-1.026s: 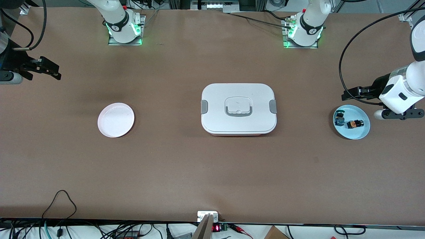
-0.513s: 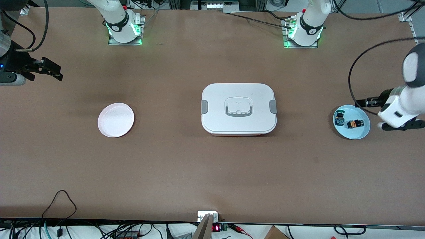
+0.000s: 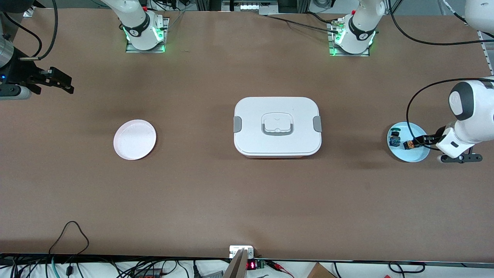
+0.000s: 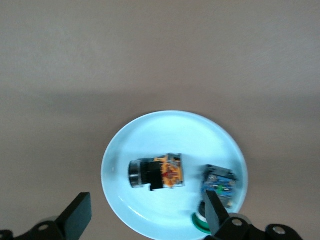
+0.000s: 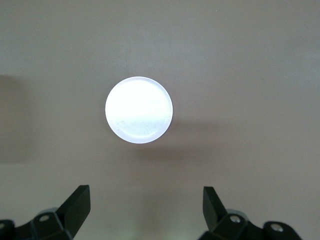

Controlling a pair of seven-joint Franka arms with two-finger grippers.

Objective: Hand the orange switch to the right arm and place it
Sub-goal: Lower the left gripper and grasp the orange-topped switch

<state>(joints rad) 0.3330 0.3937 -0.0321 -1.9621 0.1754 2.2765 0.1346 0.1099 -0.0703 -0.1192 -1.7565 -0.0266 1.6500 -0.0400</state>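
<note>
The orange switch [image 3: 408, 145] [image 4: 157, 172] lies on its side on a pale blue plate [image 3: 420, 155] [image 4: 165, 132] at the left arm's end of the table. A switch with a green-blue top [image 3: 394, 139] [image 4: 219, 183] lies beside it on the same plate. My left gripper [image 3: 417, 141] [image 4: 145, 217] hangs open well above the plate and the orange switch, with nothing between its fingers. My right gripper [image 3: 60, 82] [image 5: 145, 207] is open and holds nothing. It waits over bare table at the right arm's end and looks down on a white plate [image 5: 139, 109].
A white lidded lunch box [image 3: 277, 126] with grey latches sits mid-table. The white plate [image 3: 135, 139] lies between it and the right arm's end. A black cable [image 3: 413, 96] loops above the table by the left arm's wrist.
The left arm has swung down over the blue plate, and its open gripper is now closer to the orange switch. The right gripper has hardly moved.
</note>
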